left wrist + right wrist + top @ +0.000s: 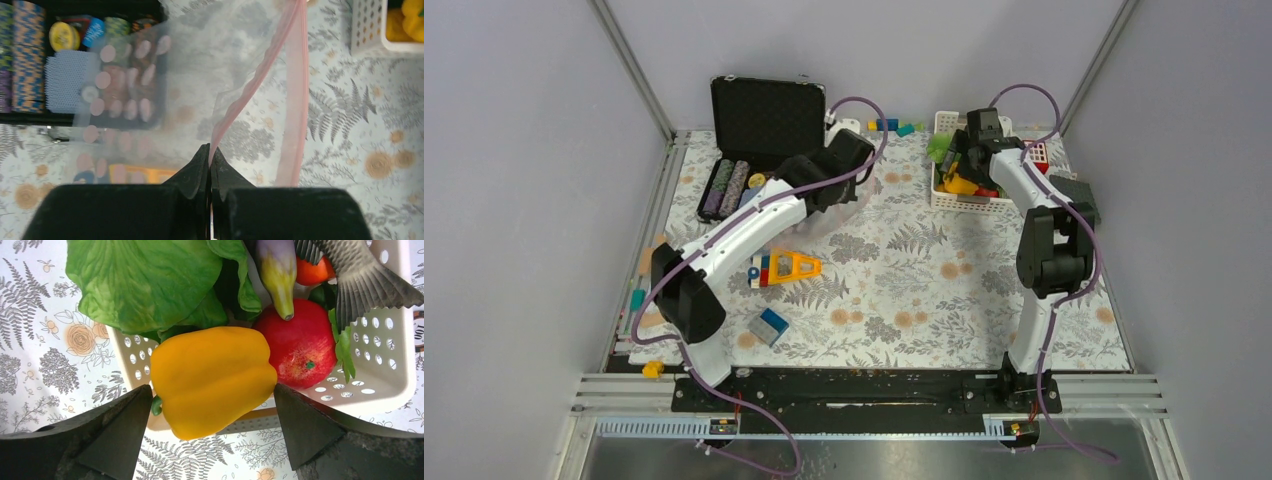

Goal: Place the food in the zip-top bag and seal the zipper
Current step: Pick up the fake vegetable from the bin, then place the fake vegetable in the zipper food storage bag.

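The clear zip-top bag [200, 60] hangs open over the floral mat, its pink zipper strip [295, 100] running up and away. My left gripper [210, 150] is shut on the near end of that strip. In the top view the bag [839, 210] shows faintly below the left wrist. The white basket [385, 385] holds toy food: a yellow pepper [210, 375], lettuce [145, 280], a red fruit [300, 345], an eggplant [277, 270] and a grey fish [365, 280]. My right gripper [212, 390] spans the pepper, both fingertips touching its sides above the basket's rim [969, 205].
An open black case [764, 120] with poker chips [724, 188] stands at the back left, close behind the bag. A yellow and brick toy [784, 267] and a blue block [772, 325] lie on the mat. Small coloured blocks [894, 127] sit at the back edge.
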`<act>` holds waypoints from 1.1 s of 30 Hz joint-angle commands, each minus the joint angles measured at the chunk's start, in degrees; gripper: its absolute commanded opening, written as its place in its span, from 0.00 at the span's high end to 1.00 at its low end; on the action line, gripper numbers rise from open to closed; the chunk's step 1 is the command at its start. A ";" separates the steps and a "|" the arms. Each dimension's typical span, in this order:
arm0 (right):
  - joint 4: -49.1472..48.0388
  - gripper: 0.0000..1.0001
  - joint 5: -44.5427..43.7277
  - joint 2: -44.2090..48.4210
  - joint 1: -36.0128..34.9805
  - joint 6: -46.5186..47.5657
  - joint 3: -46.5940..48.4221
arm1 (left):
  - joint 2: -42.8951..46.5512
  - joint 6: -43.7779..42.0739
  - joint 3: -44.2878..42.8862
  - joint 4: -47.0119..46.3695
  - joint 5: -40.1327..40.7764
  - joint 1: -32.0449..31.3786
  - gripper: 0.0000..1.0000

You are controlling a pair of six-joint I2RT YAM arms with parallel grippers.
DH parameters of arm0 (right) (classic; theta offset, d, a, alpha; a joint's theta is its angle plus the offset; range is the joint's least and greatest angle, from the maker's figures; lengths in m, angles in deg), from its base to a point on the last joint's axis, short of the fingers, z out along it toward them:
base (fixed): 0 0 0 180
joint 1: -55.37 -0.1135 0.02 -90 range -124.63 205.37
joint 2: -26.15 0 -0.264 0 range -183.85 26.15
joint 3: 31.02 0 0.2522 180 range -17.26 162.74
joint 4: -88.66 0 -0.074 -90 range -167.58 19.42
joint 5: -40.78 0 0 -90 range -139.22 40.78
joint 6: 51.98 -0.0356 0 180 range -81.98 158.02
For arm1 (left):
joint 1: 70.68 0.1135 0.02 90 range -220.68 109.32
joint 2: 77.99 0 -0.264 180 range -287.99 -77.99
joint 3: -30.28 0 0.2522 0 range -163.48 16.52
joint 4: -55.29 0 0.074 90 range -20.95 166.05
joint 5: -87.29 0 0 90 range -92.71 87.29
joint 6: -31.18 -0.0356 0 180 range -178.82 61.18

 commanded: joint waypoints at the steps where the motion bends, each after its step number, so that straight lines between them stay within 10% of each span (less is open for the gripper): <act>1: 0.79 0.00 0.70 -2.97 0.21 -0.08 1.71 | 0.39 3.38 -4.26 -1.89 -4.31 -0.91 1.00; 7: 0.17 0.04 -0.22 -5.30 0.19 -1.66 3.41 | 1.43 4.55 -1.66 -3.61 -7.44 -1.06 1.00; 14: -3.32 0.46 1.11 -0.15 0.21 -1.52 -0.33 | 2.31 6.61 0.84 -5.88 -10.63 -1.16 1.00; 20: -5.12 0.57 3.49 11.32 0.21 0.61 -6.58 | 2.94 8.54 3.14 -8.37 -12.10 -1.62 1.00; 33: -19.27 0.62 39.36 43.99 -5.82 -3.87 -28.59 | 5.07 10.24 7.26 -11.29 -11.26 -4.54 1.00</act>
